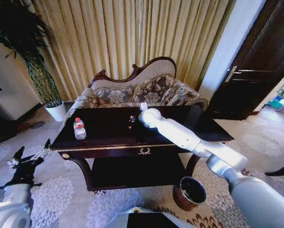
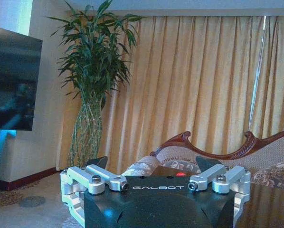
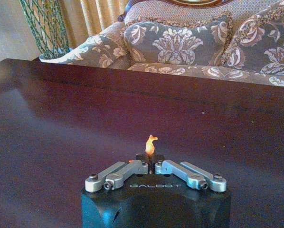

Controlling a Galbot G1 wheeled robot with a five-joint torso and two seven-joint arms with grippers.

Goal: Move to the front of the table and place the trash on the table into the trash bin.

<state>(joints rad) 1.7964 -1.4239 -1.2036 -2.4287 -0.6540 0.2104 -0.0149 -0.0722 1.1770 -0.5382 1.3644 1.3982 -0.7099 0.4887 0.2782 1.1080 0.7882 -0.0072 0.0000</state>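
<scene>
The right claw (image 3: 150, 159), reaching over the middle of the dark tabletop (image 1: 108, 130) toward its back edge, is pinched tight on the small orange scrap (image 3: 151, 144), while the left claw (image 2: 151, 164), spread wide, hangs off the tabletop's left end, and the reddish-brown trash bin (image 1: 189, 192) stands on the floor below the front right corner.
</scene>
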